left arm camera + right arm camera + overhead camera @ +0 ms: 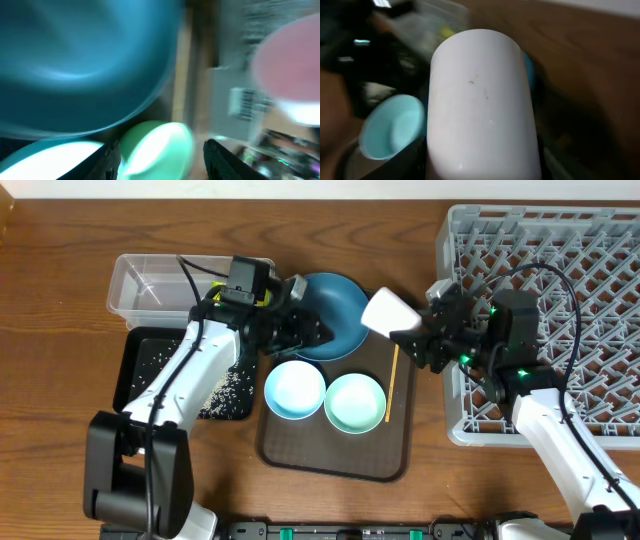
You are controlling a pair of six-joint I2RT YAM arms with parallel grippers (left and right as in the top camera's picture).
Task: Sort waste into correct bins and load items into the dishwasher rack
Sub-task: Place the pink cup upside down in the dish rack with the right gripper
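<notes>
My right gripper point(415, 335) point(480, 167) is shut on the pinkish-white cup point(388, 312) point(480, 100) and holds it on its side above the brown tray's right edge, left of the grey dishwasher rack point(560, 240). My left gripper point(305, 330) point(160, 152) is open at the left rim of the dark blue plate point(335, 310) point(75, 60). Two pale bowls, one blue point(295, 388) and one mint point(354, 402) point(160, 145), sit on the brown tray. Chopsticks point(392, 385) lie along its right side. Rice grains point(230, 390) lie in the black tray point(140, 370). The tissue is out of view.
The clear tub point(150, 285) stands at the back left, with a bit of yellow-green showing at its right end behind my left arm. The brown serving tray point(340, 455) lies in the middle. The wrist views are motion-blurred.
</notes>
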